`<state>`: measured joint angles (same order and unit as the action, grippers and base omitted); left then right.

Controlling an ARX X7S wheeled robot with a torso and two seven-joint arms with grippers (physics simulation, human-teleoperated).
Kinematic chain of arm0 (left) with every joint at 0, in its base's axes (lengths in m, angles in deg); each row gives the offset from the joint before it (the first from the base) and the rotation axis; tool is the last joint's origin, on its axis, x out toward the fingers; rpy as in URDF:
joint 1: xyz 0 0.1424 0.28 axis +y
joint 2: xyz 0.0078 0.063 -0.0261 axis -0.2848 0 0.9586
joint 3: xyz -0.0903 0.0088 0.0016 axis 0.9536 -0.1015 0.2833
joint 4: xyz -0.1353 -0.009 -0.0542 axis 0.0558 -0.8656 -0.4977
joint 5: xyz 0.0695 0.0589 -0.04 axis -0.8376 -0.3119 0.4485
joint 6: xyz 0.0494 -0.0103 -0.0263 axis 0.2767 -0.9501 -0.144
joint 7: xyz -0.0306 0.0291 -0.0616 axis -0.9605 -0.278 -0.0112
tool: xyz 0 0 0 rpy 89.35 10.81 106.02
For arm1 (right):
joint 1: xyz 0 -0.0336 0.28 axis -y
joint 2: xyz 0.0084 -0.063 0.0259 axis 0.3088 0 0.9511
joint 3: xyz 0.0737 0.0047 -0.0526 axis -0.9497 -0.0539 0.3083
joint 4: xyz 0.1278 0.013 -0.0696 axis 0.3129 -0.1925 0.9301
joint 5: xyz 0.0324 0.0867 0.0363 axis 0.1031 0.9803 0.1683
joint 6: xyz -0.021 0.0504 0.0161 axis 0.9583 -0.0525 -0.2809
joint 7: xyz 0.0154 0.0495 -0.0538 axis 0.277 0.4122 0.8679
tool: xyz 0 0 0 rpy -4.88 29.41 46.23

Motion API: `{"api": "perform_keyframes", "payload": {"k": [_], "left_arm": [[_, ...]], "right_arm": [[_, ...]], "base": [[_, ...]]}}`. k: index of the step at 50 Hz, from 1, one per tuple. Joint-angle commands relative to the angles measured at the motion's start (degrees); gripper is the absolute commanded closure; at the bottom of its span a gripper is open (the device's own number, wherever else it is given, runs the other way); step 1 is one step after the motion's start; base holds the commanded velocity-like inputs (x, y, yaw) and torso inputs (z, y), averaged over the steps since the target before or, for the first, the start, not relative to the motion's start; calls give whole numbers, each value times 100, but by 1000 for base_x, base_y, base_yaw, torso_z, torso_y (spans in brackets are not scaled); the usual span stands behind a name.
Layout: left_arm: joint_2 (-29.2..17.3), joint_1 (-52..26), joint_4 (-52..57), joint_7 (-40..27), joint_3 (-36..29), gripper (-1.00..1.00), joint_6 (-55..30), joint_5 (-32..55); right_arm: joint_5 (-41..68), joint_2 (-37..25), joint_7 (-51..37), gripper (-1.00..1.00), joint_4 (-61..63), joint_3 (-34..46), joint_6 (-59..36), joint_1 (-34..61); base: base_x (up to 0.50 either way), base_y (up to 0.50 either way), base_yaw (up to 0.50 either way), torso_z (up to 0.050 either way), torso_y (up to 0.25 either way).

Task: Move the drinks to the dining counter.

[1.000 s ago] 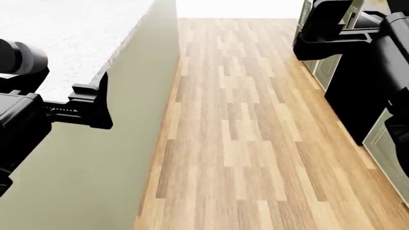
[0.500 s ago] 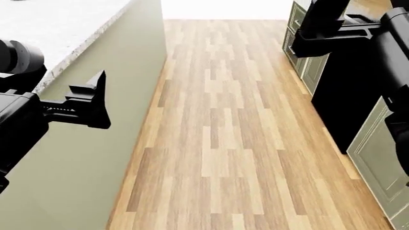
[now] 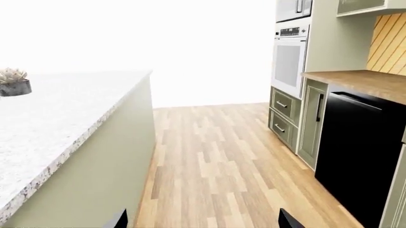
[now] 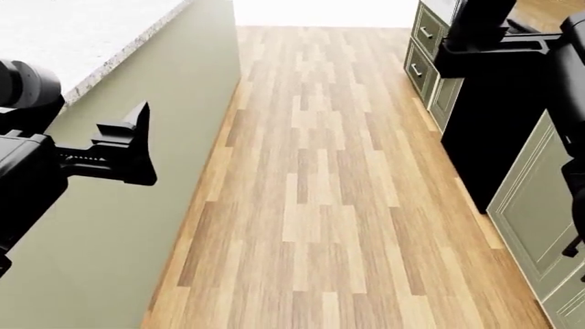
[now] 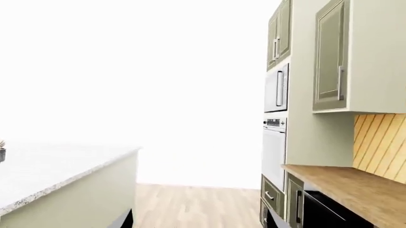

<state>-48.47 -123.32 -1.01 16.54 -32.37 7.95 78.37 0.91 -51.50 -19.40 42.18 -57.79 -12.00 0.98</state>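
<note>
No drinks show in any view. The dining counter (image 4: 82,34), white grey-speckled stone on an olive-green base, runs along the left of the head view, and also shows in the left wrist view (image 3: 70,109) and the right wrist view (image 5: 51,166). My left gripper (image 4: 139,145) hangs beside the counter, above the height of its top. Its jaws stand wide apart and empty over the floor in the left wrist view (image 3: 203,221). My right gripper (image 4: 453,38) is held up at the far right near the cabinets, open and empty (image 5: 198,219).
A wood plank floor (image 4: 329,178) forms an aisle between the counter and the right wall. There stand green cabinets (image 4: 539,219), a black dishwasher (image 3: 355,152), a wall oven (image 3: 288,57) and a brown wood-grain worktop (image 3: 362,80). A small potted succulent (image 3: 13,81) sits on the counter.
The head view has shifted: the counter has slid toward the left edge and more of the right-hand cabinets shows. Both arms keep their pose, grippers still open.
</note>
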Motion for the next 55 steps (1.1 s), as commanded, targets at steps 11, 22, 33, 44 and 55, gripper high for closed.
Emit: {"api": "perform_keyframes", "payload": {"k": [11,22,33,44,55], "left_arm": [[-61,74,0,47,45,-100,40,-40],[-54,78,7,78,20,-100,44,-68],[-54,137,26,93,27,-100,71,-98],[-77,112,42,76,10,-100,75,-67],[-93,112,40,87,7,-100,88,-70]], "right_arm": [[-547,-102,-200,-100,-12,-134,260,-287],[-539,-48,-271,-100,-74,-50,199,-278],[-543,-79,-253,-100,-70,-25,178,-319],[-533,-91,-239,-100,-71,-27,183,-330],[-571,-28,-207,-100,-118,35,153,-283]], "base": [[0,0,-43,0,0],[0,0,-500,0,0],[0,0,-500,0,0],[0,0,-500,0,0],[0,0,-500,0,0]]}}
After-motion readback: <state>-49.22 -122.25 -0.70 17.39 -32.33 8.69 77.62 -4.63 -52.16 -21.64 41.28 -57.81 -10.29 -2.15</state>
